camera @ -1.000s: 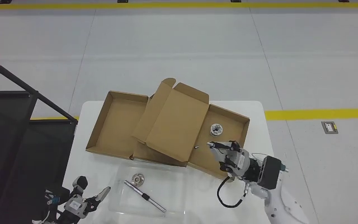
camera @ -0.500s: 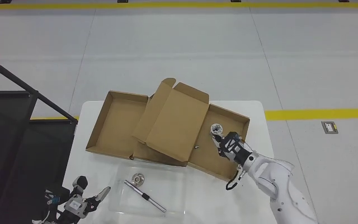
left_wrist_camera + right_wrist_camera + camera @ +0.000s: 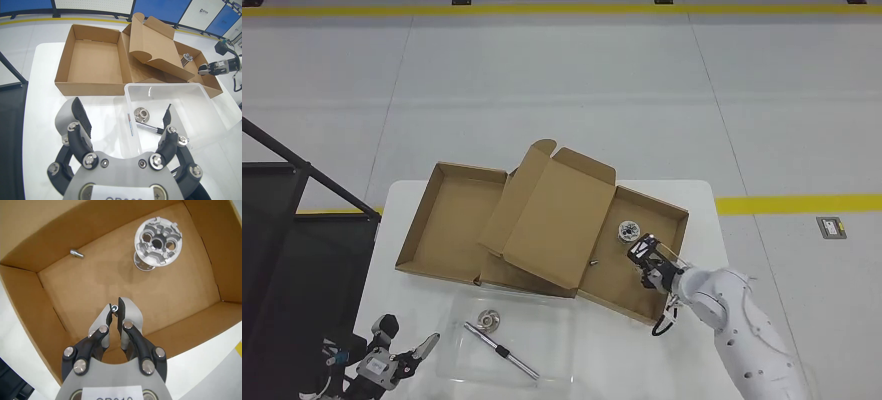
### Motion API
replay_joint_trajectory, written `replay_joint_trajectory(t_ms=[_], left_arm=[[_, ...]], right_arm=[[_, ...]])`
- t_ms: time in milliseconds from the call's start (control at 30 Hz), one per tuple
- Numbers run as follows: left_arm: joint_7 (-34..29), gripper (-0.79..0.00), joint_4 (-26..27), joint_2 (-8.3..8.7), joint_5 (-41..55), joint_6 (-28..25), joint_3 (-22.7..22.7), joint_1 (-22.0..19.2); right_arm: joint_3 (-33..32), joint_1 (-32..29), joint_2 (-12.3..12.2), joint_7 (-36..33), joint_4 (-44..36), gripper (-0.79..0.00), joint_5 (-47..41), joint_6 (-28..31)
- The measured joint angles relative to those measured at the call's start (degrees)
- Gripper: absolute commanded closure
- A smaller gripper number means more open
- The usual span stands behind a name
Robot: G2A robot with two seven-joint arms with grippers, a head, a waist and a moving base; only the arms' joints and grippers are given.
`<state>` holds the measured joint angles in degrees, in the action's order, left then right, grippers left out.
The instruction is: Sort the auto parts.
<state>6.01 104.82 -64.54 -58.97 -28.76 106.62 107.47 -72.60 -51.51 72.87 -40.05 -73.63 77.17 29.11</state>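
Note:
My right gripper (image 3: 114, 307) is shut on a small silver screw (image 3: 114, 308), held well above the floor of the right cardboard box (image 3: 85, 285). A round toothed metal part (image 3: 157, 244) stands near the box's far corner, and a small pin (image 3: 76, 253) lies by a side wall. From above, the right gripper (image 3: 643, 247) sits close beside the toothed part (image 3: 628, 231). My left gripper (image 3: 122, 106) hangs open and empty at the near end of a clear plastic bin (image 3: 162, 84). The bin holds a metal flange (image 3: 141, 113) and a chrome rod (image 3: 149, 129).
An empty open cardboard box (image 3: 442, 225) lies at the table's back left. A raised cardboard lid (image 3: 552, 215) leans over the middle between the two boxes. The white table (image 3: 402, 300) is bare along its left side.
My right gripper has moved deeper into the box toward the toothed part, and its wrist has turned. The left arm has stayed still.

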Motion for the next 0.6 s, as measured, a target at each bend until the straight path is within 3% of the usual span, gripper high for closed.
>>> replay_joint_trajectory(t_ms=[33,167,267,500,600], left_arm=[[0.0,-0.785,0.0,0.00,0.0,0.0,0.0,0.0],[0.0,-0.785,0.0,0.00,0.0,0.0,0.0,0.0],[0.0,-0.785,0.0,0.00,0.0,0.0,0.0,0.0],[1.2,-0.785,1.7,-0.11,-2.2,2.2,0.2,0.0],[0.5,-0.785,5.1,0.08,-7.7,2.1,0.3,0.6]], right_arm=[[0.1,0.2,0.0,-0.3,0.4,-0.228,-0.1,-0.4],[0.2,0.6,-0.1,0.1,1.3,-0.397,-0.4,-1.2],[0.1,0.4,-0.2,0.9,1.0,-0.776,0.8,-2.5],[-1.3,-4.0,-1.0,5.2,-6.3,-0.785,3.3,-3.8],[-2.9,-8.0,-1.5,11.3,-12.7,-0.785,4.2,-3.4]])
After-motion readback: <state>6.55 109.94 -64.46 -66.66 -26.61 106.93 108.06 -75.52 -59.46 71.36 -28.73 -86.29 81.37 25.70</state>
